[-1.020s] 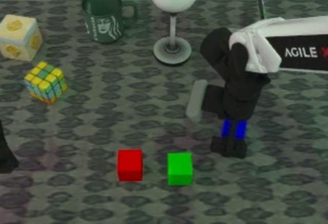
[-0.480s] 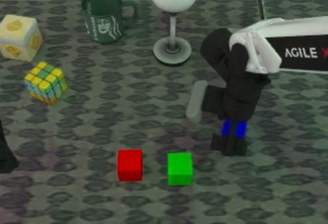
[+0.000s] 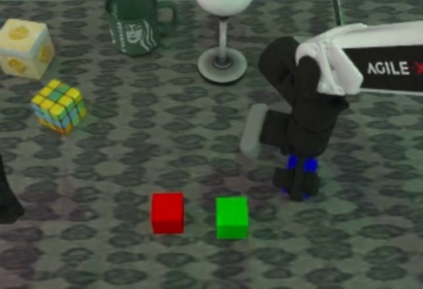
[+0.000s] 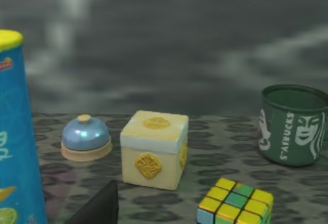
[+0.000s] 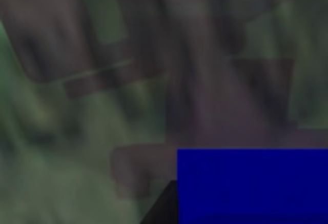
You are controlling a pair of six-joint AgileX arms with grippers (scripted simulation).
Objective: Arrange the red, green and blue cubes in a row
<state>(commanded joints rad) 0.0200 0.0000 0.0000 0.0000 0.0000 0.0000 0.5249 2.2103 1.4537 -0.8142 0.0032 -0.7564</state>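
Observation:
The red cube [image 3: 167,212] and the green cube [image 3: 232,217] sit side by side on the patterned table near the front, red on the left. To the right of the green cube and a little behind it, my right gripper [image 3: 297,186] points down, shut on the blue cube [image 3: 293,163]; only small blue patches show between its black fingers. In the right wrist view the blue cube [image 5: 251,183] fills the lower corner, close over the table. My left gripper [image 3: 6,200] is parked at the table's left edge.
A green mug [image 3: 135,21] and a wine glass [image 3: 223,11] stand at the back. A cream cube with yellow marks [image 3: 24,47] and a chequered puzzle cube [image 3: 59,106] lie at the left. The left wrist view also shows a bell [image 4: 85,137] and a blue can [image 4: 15,131].
My right gripper has sunk slightly with the blue cube, and less blue shows between the fingers. The red and green cubes and the left arm have not moved.

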